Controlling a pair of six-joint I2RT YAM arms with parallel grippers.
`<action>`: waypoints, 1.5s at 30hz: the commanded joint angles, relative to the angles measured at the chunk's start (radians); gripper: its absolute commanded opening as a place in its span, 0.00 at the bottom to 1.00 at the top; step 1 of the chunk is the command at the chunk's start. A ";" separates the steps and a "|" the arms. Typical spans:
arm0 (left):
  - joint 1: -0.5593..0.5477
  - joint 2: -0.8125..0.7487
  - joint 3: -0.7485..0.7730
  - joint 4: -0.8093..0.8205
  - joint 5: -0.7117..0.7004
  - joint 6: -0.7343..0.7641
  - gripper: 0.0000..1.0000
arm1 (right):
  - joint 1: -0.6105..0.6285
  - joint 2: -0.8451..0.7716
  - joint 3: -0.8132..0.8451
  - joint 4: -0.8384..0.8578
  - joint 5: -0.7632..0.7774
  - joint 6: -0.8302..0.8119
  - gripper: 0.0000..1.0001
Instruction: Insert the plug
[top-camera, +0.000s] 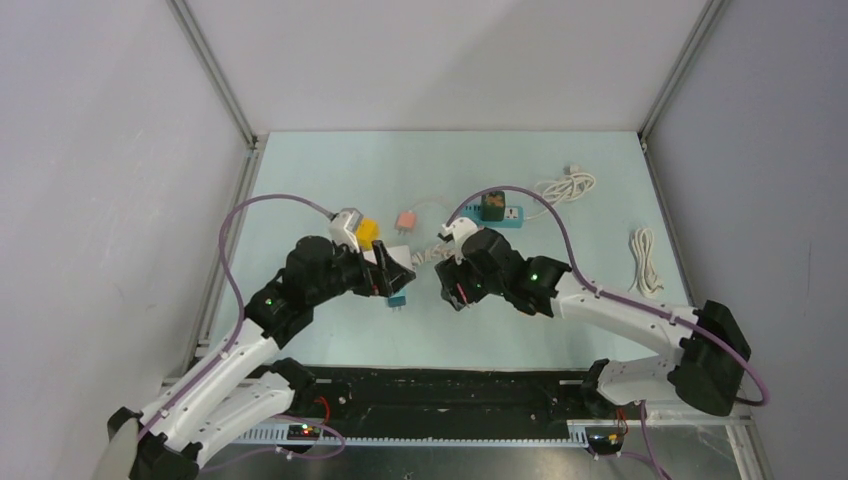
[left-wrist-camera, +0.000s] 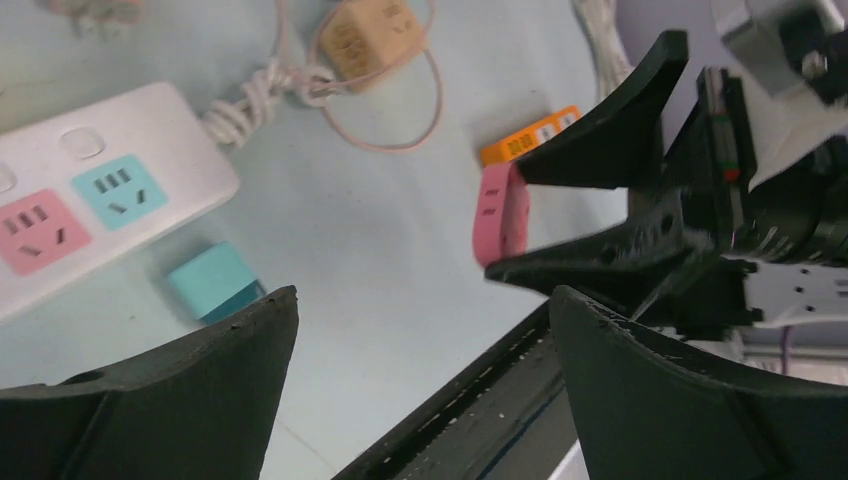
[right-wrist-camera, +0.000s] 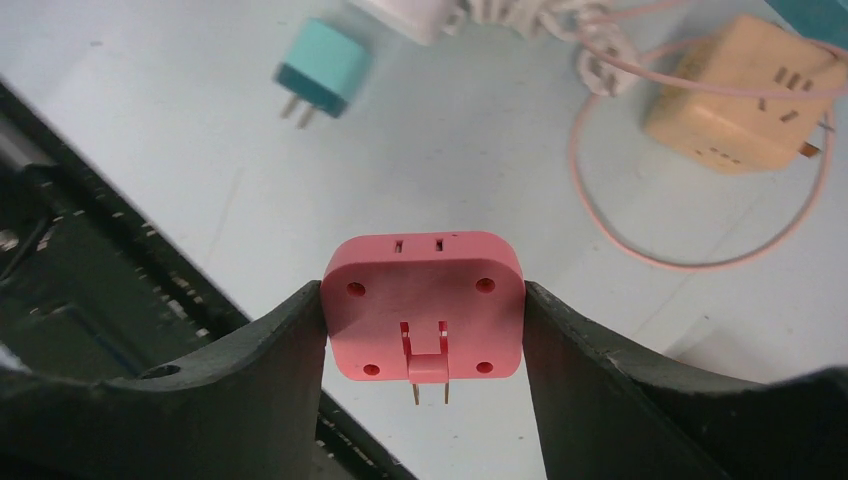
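Pale green tabletop (top-camera: 330, 170) between white walls: from above, both arms reach toward its middle, the left hand (top-camera: 388, 268) and right hand (top-camera: 447, 290) close together. A teal power strip (top-camera: 503, 214) and loose white cables (top-camera: 566, 186) lie toward the far right corner.

From the left wrist, that hand's fingers stand wide apart and hold nothing. Under it lies a white power strip (left-wrist-camera: 110, 180), with a teal plug (left-wrist-camera: 215, 283) just beside it. Opposite, the right hand pinches the pink plug (left-wrist-camera: 502, 212), lifted off the tabletop.

From the right wrist, the pink plug is clamped by its two sides, prongs at its lower edge. A beige cube adapter (right-wrist-camera: 750, 95) lies beyond, ringed by its thin cord.

With only the smooth sides held, the plug could tilt or slip when pushed, and the prongs would miss the slots. The left hand hangs near the strip, so the hands could knock together. The teal plug also crowds the approach.
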 joint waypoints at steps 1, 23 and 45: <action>0.003 0.020 0.071 0.079 0.155 -0.010 0.98 | 0.065 -0.085 0.004 0.063 0.005 -0.027 0.49; -0.038 0.230 0.033 0.303 0.413 -0.168 0.75 | 0.170 -0.156 -0.005 0.142 0.032 -0.145 0.52; -0.146 0.283 0.065 0.275 0.413 -0.079 0.22 | 0.151 -0.147 -0.005 0.135 0.078 -0.112 0.54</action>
